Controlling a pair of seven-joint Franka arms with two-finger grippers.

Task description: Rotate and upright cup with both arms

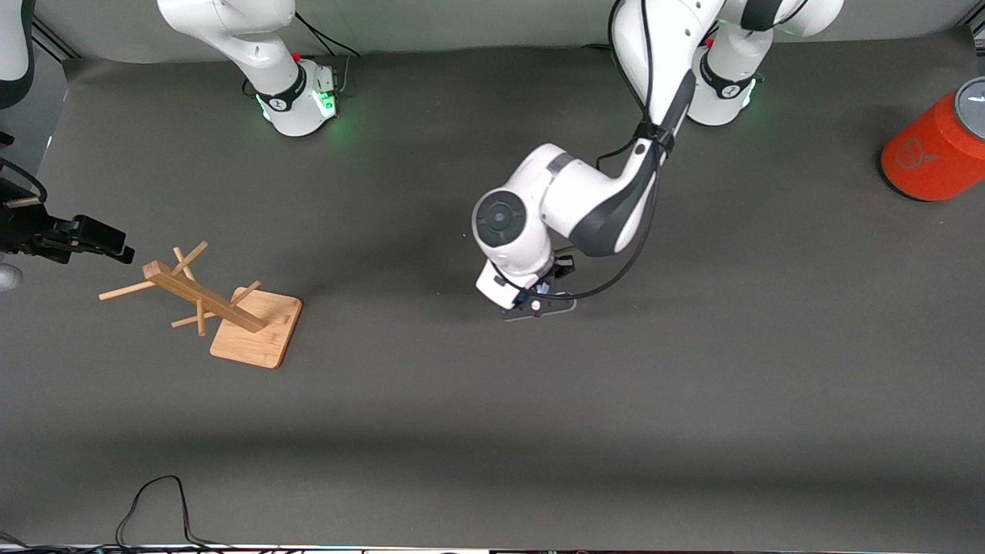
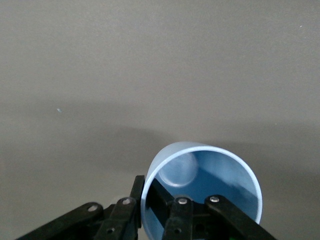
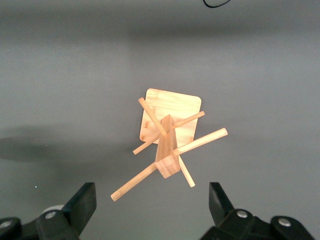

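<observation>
The pale-blue cup (image 2: 220, 175) shows in the left wrist view with its open mouth turned toward the camera and its round bottom visible inside. My left gripper (image 2: 149, 189) is shut on the cup's wall at the rim, one finger (image 2: 138, 186) outside and one inside. In the front view the left gripper (image 1: 539, 298) is low over the middle of the table, and the arm hides almost all of the cup. My right gripper (image 1: 108, 242) is open and empty, up in the air beside the wooden rack (image 1: 223, 308); in the right wrist view it (image 3: 152, 200) is over the rack (image 3: 167, 137).
The wooden rack stands toward the right arm's end of the table. A big orange cylinder with a grey top (image 1: 935, 150) lies at the left arm's end. A black cable (image 1: 154, 508) loops at the table edge nearest the front camera.
</observation>
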